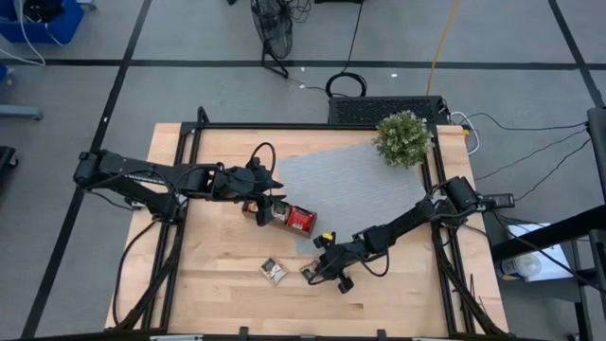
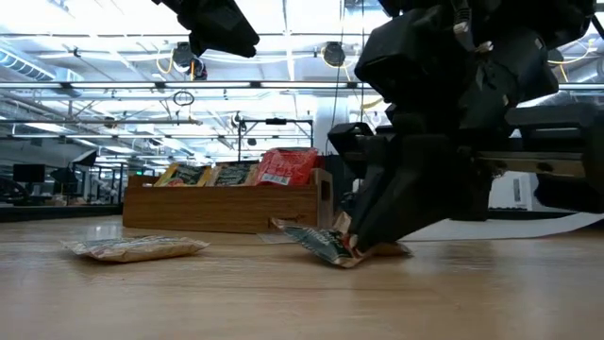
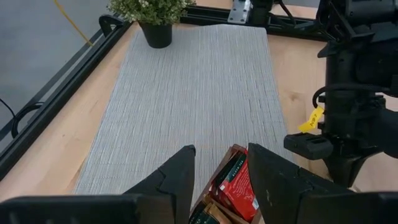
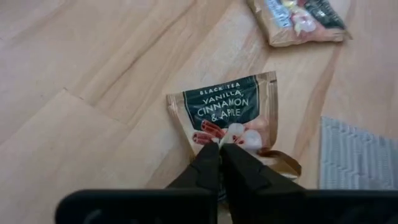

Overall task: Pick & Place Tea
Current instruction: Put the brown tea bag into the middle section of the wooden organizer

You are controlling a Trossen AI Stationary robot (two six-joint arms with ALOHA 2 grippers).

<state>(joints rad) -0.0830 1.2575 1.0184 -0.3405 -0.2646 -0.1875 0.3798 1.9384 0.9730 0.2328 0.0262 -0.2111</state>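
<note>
Right gripper (image 4: 220, 149) — angled down, pinched on tea sachet (image 4: 233, 118).

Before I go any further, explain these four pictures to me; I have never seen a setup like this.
Two dark robot arms work at a wooden table. One picture looks straight down, one looks level across the tabletop, and two come from cameras on the arms' wrists. The right pincer is shut on a dark green tea sachet lying on the wood. A second sachet lies beside it. The left pincer hovers over a wooden tray of sachets. A grey mat and a small potted plant sit behind.
</note>
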